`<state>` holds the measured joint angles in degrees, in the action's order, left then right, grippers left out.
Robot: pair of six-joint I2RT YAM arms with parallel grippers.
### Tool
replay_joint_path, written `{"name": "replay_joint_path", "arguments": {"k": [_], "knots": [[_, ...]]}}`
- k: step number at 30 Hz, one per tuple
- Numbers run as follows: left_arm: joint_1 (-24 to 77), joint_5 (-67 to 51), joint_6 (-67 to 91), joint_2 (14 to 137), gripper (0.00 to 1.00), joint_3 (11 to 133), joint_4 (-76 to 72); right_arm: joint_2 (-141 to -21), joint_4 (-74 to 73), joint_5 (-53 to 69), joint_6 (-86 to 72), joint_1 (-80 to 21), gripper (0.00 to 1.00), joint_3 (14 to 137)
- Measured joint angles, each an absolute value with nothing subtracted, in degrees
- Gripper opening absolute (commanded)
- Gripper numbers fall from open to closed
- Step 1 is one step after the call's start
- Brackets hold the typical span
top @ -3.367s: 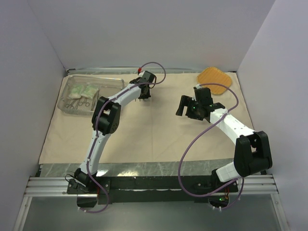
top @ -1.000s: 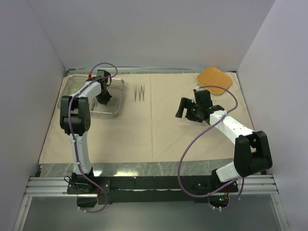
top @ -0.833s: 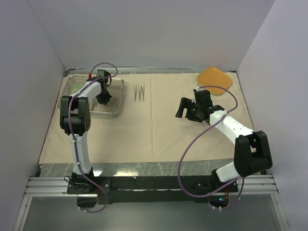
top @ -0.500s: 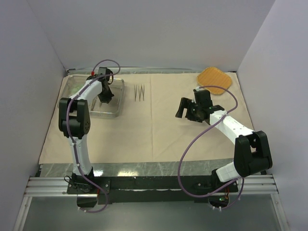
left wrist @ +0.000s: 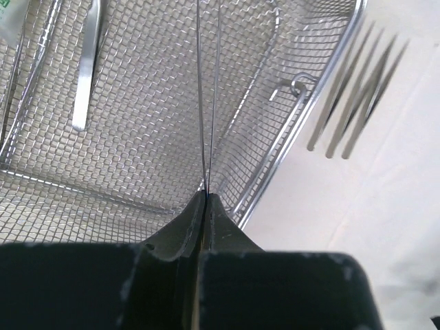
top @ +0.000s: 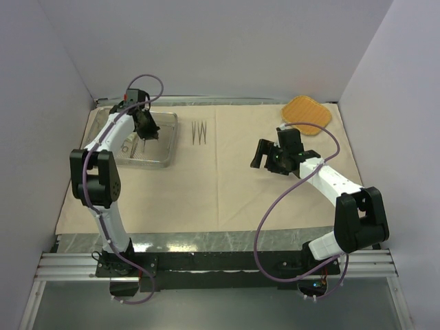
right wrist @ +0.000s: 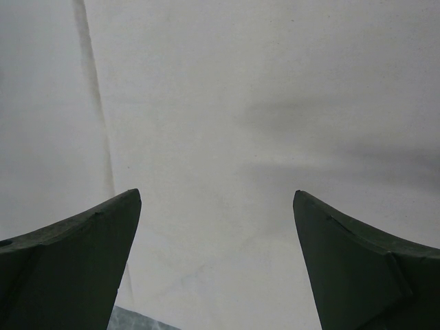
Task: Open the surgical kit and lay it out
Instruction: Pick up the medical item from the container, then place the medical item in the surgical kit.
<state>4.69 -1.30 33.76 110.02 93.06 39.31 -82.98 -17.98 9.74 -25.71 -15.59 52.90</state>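
The left hand [left wrist: 205, 203] is clamped on thin steel tweezers [left wrist: 206, 103] above the wire-mesh tray [left wrist: 275, 172]. Three other tweezers [top: 199, 132] lie on the beige cloth [top: 206, 192] just right of the tray. Well right of it, the right hand [right wrist: 216, 199] hangs wide open and empty.

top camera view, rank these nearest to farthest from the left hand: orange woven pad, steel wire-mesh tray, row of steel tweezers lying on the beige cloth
From the left hand:
1. rectangular steel wire-mesh tray, directly beneath the hand, far left.
2. row of thin steel tweezers, on the beige cloth just right of the tray.
3. orange rounded-square woven pad, far right corner, well past the tweezers.
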Motion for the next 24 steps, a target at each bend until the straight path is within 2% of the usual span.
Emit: {"name": "replay_joint_path", "arguments": {"k": [10,18,24], "knots": [[6.3,-3.4,30.9,106.1,0.05,90.6,36.1,-83.0,-18.0,9.7,-26.1,-15.6,1.0,52.9],[19.8,3.2,26.5,102.0,0.05,87.6,34.8,-83.0,-18.0,9.2,-26.1,-15.6,1.0,53.0],[26.5,4.6,26.4,99.9,0.04,77.5,33.1,-83.0,-18.0,8.6,-26.1,-15.6,1.0,53.0]]}}
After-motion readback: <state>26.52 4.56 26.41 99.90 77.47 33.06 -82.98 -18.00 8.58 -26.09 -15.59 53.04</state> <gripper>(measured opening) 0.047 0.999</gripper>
